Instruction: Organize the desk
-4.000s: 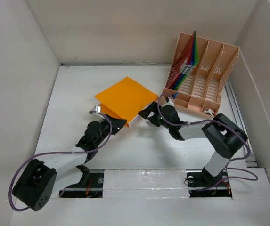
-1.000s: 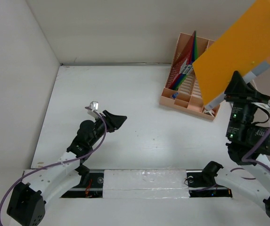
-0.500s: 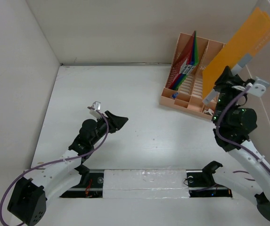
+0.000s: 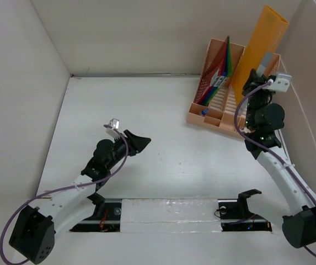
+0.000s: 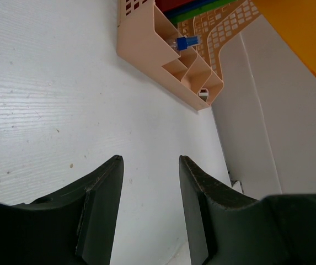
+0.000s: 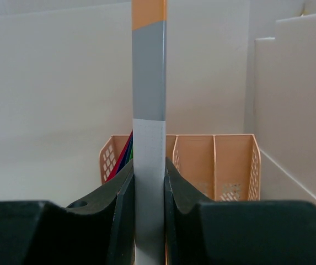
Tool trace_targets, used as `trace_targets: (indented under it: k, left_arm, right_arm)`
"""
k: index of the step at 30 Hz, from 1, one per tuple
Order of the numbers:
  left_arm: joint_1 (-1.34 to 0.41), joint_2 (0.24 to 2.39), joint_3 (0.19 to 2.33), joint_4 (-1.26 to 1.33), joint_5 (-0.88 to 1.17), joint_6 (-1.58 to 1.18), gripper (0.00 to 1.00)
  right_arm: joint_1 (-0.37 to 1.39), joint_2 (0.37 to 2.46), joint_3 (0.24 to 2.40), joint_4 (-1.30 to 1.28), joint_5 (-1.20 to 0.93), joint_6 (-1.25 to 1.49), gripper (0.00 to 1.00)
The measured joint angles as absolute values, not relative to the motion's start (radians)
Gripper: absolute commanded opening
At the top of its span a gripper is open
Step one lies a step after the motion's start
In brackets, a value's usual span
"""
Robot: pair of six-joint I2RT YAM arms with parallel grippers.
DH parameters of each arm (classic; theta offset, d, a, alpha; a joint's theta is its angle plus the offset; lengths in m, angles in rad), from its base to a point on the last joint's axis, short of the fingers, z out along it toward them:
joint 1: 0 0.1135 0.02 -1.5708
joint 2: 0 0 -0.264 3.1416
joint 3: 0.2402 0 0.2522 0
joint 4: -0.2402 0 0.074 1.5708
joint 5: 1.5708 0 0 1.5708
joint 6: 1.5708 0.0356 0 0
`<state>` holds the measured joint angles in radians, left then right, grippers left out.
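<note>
Your desk (image 4: pixel 163 127) spreads beneath both arms, with the rack (image 4: pixel 224 118) at its two o'clock corner. The orange folder (image 4: pixel 260 47) stands on end, long axis upright, clenched edge-on in your right tool (image 6: pixel 149 185). The rack's empty slots lie just ahead at twelve. Your left tool (image 5: pixel 149 176), released and empty, hangs well away at eight.

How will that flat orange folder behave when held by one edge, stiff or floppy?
Probably fairly stiff: the flat orange folder stands straight above the right gripper without sagging. Likely light, since a narrow edge pinch carries it.

Matt desk (image 4: pixel 163 121), plastic rack (image 4: pixel 225 105)
</note>
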<state>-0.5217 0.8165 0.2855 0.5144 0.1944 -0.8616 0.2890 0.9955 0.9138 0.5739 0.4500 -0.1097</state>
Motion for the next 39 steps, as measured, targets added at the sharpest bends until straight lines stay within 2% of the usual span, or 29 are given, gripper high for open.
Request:
trace_targets:
  k: [8,17,26,30,39]
  left_arm:
    - [-0.515,0.822,0.281,0.534,0.204,-0.861,0.4]
    - [-0.515,0.851,0.28,0.543,0.218,-0.862,0.4]
    - [-0.496,0.884,0.269,0.565,0.25,-0.865,0.4]
    - [-0.495,0.89,0.269,0.579,0.261,-0.868,0.4]
    - [-0.495,0.883,0.269,0.577,0.263,-0.869,0.4]
  right_arm:
    - [0.216,1.127,0.857,0.675,0.333,0.021,0.0]
    - [0.224,1.199,0.727,0.677,0.334,0.148,0.0]
    - [0.23,1.175,0.719,0.607,0.385,0.248,0.54]
    - [0.213,1.157,0.749,0.466,0.379,0.301,0.56]
    - [0.086,1.209,1.007,0.274,0.312,0.4,0.57]
